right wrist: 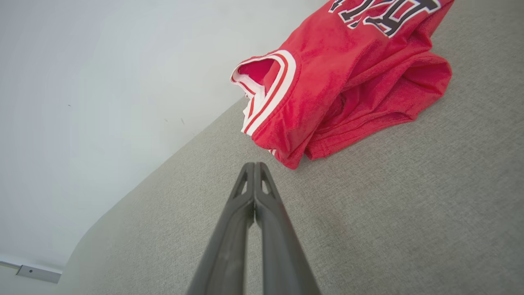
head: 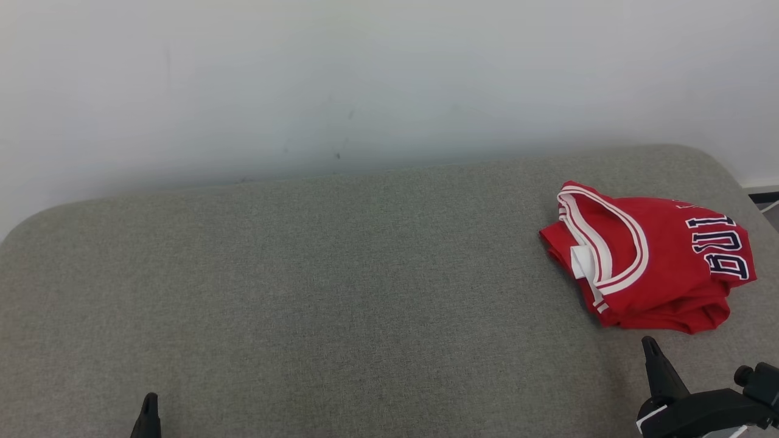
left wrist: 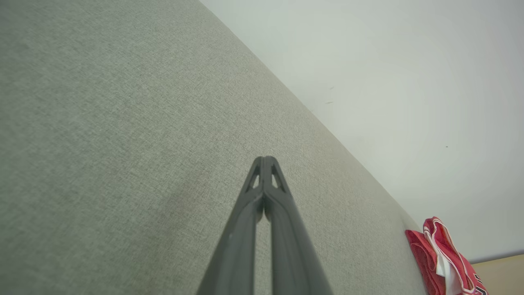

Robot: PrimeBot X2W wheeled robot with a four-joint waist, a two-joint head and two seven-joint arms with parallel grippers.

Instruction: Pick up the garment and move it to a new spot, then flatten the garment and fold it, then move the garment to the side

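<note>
Garment (head: 651,261) lies crosswise, collar (head: 602,243) leftward.

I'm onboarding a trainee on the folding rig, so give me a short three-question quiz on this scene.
1. Which is nearer the red garment: the left gripper or the right gripper?
2. True or false: both grippers are shut and empty.
3. On the grey cushion, the garment is: A spread flat; B a compact bundle; C hanging off the edge.
Key: 1 right gripper; 2 true; 3 B.
</note>
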